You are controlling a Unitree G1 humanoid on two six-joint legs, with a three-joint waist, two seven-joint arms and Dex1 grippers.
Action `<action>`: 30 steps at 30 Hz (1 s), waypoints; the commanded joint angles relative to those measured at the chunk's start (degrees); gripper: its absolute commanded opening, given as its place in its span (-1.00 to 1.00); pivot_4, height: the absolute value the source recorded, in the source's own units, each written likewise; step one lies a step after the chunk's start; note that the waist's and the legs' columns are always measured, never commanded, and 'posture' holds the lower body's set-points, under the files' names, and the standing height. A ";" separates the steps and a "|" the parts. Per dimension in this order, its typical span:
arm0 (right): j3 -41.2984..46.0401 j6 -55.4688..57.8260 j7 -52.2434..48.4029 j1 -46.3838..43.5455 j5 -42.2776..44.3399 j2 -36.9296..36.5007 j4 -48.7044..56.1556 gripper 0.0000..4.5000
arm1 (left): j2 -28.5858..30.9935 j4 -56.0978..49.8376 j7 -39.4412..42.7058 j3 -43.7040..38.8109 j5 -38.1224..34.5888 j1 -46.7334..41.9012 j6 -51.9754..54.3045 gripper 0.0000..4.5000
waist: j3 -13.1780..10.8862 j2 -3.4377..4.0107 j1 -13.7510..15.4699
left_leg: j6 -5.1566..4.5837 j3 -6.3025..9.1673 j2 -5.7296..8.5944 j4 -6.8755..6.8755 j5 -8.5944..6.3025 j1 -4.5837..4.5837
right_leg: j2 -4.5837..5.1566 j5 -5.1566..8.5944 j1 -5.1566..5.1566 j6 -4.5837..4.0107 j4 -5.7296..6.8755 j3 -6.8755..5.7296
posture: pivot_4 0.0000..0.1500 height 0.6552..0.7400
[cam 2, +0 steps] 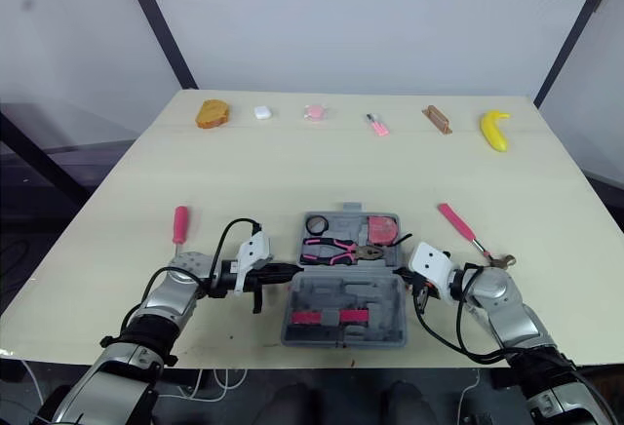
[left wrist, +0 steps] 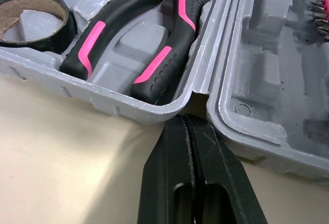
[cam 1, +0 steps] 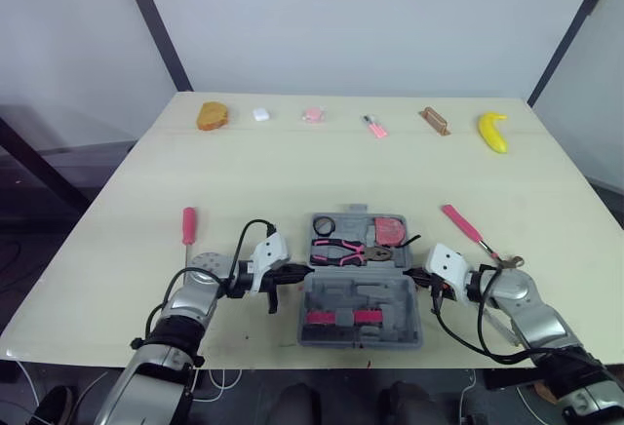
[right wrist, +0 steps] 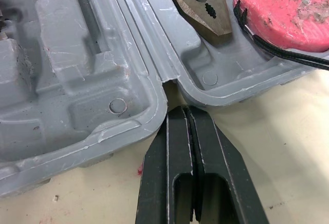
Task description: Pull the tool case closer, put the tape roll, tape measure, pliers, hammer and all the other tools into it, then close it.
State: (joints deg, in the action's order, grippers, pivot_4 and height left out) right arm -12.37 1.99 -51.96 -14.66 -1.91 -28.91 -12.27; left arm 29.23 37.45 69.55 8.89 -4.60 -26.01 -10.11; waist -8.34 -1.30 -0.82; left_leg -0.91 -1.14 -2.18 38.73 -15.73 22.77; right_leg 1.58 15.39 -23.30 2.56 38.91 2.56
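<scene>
One hammer (cam 1: 466,229), one screwdriver (cam 1: 188,225) outside tool case (cam 1: 363,294)

I have the left arm (cam 1: 190,308) and the right arm (cam 1: 531,313) bent inward and held low, forearms angled toward each other. The left gripper (cam 1: 304,271) points across at the right gripper (cam 1: 409,275). Left fingers (left wrist: 169,167) are pressed flat together, gripping nothing. Right fingers (right wrist: 164,167) are likewise closed, touching along their length.

Bright, even diffuse light fr. above; faint shadow beneath tool case (left wrist: 128,108) rim.
</scene>
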 commanded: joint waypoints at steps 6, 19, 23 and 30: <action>-0.62 -0.71 -0.18 -1.37 1.05 1.33 1.81 -1.00 | -0.75 0.87 -1.59 -0.38 0.29 -1.11 -1.20 -0.98 | 0.00 0.00 0.00 | 0.00 0.00 0.00 0.00 0.00 0.00 | 0.00 0.00 0.00 0.00 0.00 0.00 | 1.00 1.00; -0.06 -2.28 1.16 -2.66 0.07 1.16 -0.29 -1.00 | -1.09 1.42 -1.50 0.07 0.35 -0.97 -1.55 -0.98 | 0.00 0.00 0.03 | 0.00 0.00 0.00 0.00 0.00 0.00 | 0.00 0.00 0.00 0.00 0.00 0.00 | 1.00 1.00; -0.04 -3.08 1.50 -3.06 -0.05 1.21 -0.97 -1.00 | -1.30 1.43 -1.32 0.23 0.31 -0.97 -1.42 -0.98 | 0.00 0.00 0.03 | 0.00 -0.01 0.00 0.00 0.00 0.00 | 0.00 0.00 0.00 0.00 0.00 0.00 | 1.00 1.00; -0.16 -3.35 1.40 -3.22 -0.04 1.27 -1.39 -1.00 | -1.36 1.76 -1.14 0.35 0.46 -0.86 -1.54 -0.98 | 0.00 0.00 0.06 | 0.00 -0.01 0.00 0.00 0.00 0.00 | 0.01 0.00 0.00 0.00 0.00 0.01 | 1.00 1.00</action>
State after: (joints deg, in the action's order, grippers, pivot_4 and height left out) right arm -12.37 0.00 -50.61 -16.62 -2.91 -28.70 -15.16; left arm 28.65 39.01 68.71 8.88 -4.55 -26.67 -11.21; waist -8.34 -1.29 -0.76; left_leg -0.91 -1.15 -2.18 38.73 -15.73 22.77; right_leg 1.59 15.39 -23.30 2.56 38.91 2.57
